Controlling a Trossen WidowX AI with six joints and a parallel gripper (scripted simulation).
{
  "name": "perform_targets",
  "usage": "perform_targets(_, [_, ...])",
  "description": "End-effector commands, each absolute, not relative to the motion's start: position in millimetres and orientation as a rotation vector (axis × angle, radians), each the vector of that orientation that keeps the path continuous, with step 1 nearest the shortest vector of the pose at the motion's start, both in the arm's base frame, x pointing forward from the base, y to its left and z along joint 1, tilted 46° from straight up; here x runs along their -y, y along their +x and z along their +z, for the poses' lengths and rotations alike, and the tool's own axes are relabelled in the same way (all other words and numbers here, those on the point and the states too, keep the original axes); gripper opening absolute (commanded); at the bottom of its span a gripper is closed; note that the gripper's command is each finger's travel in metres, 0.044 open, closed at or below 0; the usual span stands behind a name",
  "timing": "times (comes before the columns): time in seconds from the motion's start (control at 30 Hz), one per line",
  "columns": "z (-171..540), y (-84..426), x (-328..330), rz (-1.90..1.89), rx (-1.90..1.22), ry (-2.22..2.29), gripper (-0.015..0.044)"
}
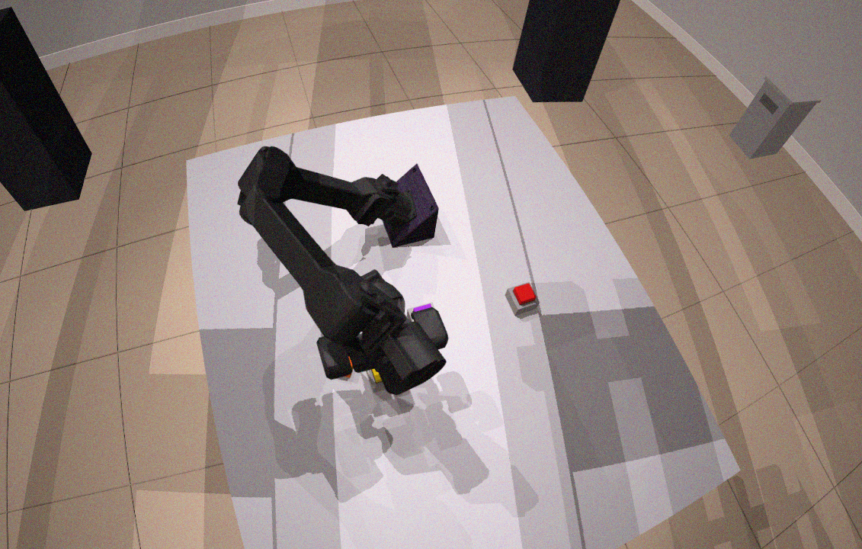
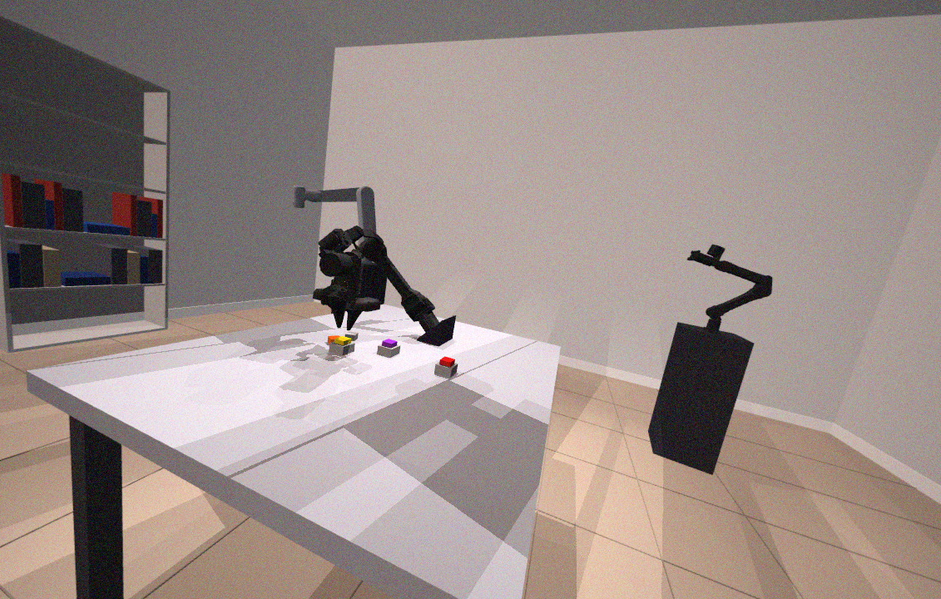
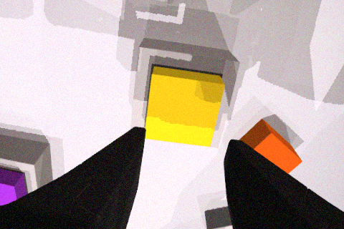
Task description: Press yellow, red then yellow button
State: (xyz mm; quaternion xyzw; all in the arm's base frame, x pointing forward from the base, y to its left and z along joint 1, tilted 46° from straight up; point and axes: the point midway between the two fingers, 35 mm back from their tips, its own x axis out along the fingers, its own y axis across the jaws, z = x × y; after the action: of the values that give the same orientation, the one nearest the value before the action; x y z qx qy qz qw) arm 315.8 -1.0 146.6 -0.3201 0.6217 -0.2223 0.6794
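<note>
The yellow button (image 1: 376, 375) (image 2: 342, 340) (image 3: 184, 104) sits on its grey base, mostly hidden by the arm in the top view. It stands raised. My gripper (image 2: 344, 328) (image 3: 185, 144) points down above the table, over the area of the yellow button and the orange block. Its fingers are partly open with nothing between them, and their tips show at the button's near edge in the wrist view. The red button (image 1: 523, 293) (image 2: 446, 362) stands raised on its base, away from the gripper, and is out of the wrist view.
A purple button (image 1: 423, 307) (image 2: 388, 343) (image 3: 8, 191) stands between the yellow and red ones. An orange block (image 1: 350, 367) (image 2: 332, 339) (image 3: 277, 152) lies close beside the yellow button. A grey block (image 2: 351, 336) (image 3: 216, 216) is near the right finger in the wrist view.
</note>
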Motion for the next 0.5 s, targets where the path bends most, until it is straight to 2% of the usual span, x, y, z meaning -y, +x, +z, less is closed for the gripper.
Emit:
perform_targets(0.0, [144.2,315.2,2.9,-0.498,-1.397,-0.729,0.002])
perform_targets(0.47, [140.3,316.1,6.7,-0.498,-1.397,-0.729,0.002])
